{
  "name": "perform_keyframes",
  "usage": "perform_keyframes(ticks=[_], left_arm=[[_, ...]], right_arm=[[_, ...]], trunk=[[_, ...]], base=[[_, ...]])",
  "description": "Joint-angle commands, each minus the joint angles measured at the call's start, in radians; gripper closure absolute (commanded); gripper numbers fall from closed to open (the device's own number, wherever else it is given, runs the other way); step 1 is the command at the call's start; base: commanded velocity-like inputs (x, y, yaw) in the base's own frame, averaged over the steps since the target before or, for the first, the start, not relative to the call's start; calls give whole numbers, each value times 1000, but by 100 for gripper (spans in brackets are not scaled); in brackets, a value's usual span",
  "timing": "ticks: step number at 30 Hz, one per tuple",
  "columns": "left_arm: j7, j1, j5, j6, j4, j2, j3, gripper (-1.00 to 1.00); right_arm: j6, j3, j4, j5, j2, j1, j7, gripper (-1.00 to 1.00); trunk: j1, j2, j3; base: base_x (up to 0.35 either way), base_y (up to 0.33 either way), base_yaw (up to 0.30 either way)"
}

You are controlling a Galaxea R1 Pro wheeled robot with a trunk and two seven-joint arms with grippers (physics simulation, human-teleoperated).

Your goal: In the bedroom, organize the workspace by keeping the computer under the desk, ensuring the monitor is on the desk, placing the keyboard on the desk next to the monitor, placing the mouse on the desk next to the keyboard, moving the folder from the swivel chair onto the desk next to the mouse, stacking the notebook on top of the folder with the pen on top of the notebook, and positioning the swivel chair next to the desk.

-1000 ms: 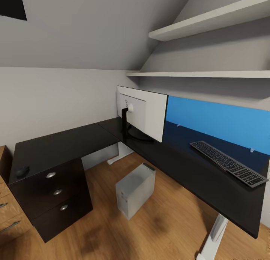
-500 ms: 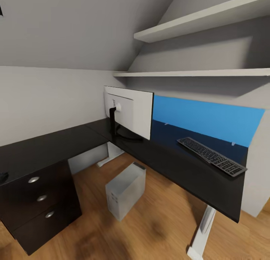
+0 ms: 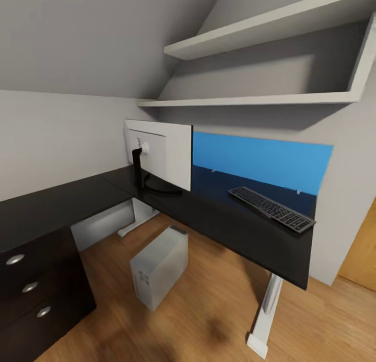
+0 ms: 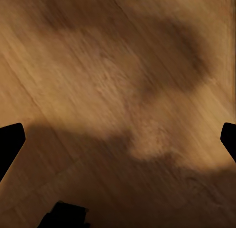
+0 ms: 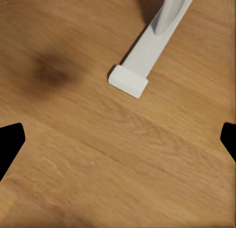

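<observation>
Monitor (image 3: 166, 154): standing on the table (image 3: 230, 226), white back toward us.
Keyboard (image 3: 271, 209): on the table, near the monitor but apart.
Computer (image 3: 159, 265): on the floor (image 3: 209, 310) beside the table, not clearly tucked under.
Left hand (image 4: 118, 139): spread open, empty.
Right hand (image 5: 118, 139): spread open, empty.
Left to do: mouse, folder, notebook, pen, chair.

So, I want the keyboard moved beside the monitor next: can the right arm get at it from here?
Probably not yet. The right gripper hangs open over bare floor near the desk's white leg foot, while the keyboard lies up on the desk.
</observation>
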Motion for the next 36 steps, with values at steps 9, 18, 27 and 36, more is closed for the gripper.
perform_keyframes(ticks=[9,18,27,36], left_arm=[[3,0,1,-3,0,0,-1,-100],[3,0,1,-3,0,0,-1,-100],[3,0,1,-3,0,0,-1,-100],[3,0,1,-4,0,0,-1,-100]], right_arm=[[-3,9,2,-6,0,-1,-3,-100],[-3,9,3,-5,0,-1,-3,-100],[-3,10,3,-5,1,-1,-3,-100],[-3,10,3,-5,2,-1,-3,-100]], trunk=[[34,-64,-20],[69,-127,-39],[103,-190,-64],[138,-253,-92]], base=[[0,0,-220],[0,0,-207],[0,0,-47],[0,0,-3]])
